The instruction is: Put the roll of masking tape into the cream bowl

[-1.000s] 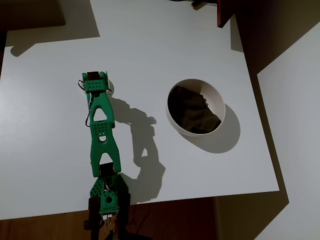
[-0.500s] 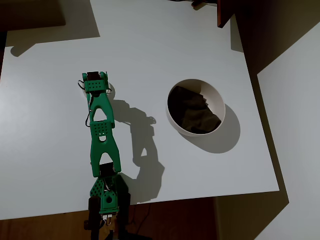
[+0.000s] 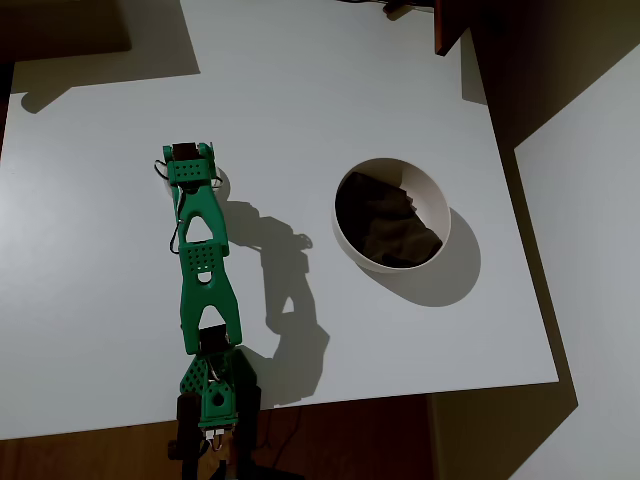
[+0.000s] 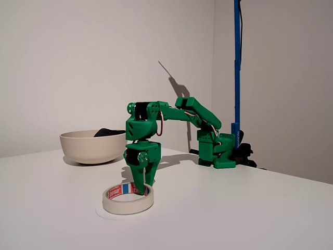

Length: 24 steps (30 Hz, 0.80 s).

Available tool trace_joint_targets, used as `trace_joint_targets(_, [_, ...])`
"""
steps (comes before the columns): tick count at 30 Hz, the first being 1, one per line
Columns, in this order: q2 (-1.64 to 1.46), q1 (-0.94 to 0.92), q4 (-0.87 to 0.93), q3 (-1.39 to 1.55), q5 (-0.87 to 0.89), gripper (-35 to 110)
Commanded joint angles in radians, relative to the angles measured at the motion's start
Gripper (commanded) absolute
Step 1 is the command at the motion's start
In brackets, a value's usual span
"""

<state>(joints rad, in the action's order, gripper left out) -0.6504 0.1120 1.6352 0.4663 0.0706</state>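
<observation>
I am holding the gripper (image 4: 143,188) nose-down at the roll of masking tape (image 4: 128,199), which is lying flat on the table (image 4: 234,208), pinching the ring wall. The fingers are closed on the wall. The cream bowl (image 4: 92,146) is standing well apart, awaiting the roll.

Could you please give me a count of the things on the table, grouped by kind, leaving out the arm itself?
Rolls of tape: 1
Bowls: 1
Total: 2

Green arm (image 4: 171,122), cream bowl (image 4: 92,147), cream-white tape (image 4: 128,199) (red-blue label inside), white table (image 3: 300,90)
</observation>
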Motion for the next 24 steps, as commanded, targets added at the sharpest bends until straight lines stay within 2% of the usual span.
trace_joint_targets(1, [-0.291, 0.031, 0.051, -0.041, 0.003, -8])
trace_joint_targets(13, [-0.718, 0.049, 0.166, -0.041, 0.008, -8])
trace_joint_targets(24, [-0.997, -0.176, 0.147, -0.041, -0.029, -8])
